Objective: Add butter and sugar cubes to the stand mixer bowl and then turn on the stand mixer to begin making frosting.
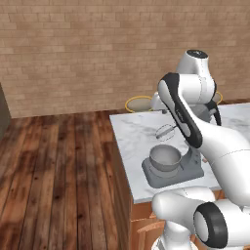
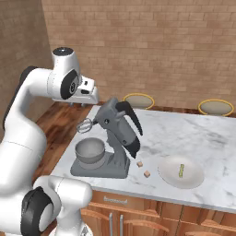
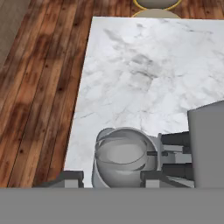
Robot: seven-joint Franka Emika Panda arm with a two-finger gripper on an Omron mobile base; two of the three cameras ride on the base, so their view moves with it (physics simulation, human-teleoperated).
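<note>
The stand mixer [image 2: 120, 131] stands at the near left corner of the marble counter [image 2: 184, 129] with its head tilted up and its wire whisk [image 2: 84, 125] raised. The stand mixer bowl [image 2: 90, 152] sits on the mixer's base and looks empty; it is also in the left base view [image 1: 165, 159] and the hand view [image 3: 124, 159]. Two tan sugar cubes [image 2: 143, 168] lie on the counter right of the base. The butter [image 2: 181, 170] lies on a white plate [image 2: 193, 179]. My gripper [image 2: 78, 103] hangs above and behind the bowl, open and holding nothing [image 3: 109, 179].
Two round stools [image 2: 138, 100] [image 2: 215, 107] stand beyond the counter's far edge. Wooden floor [image 1: 58, 171] lies left of the counter. My own arm [image 1: 195, 132] covers part of the mixer in the left base view. Bare marble stretches behind the mixer.
</note>
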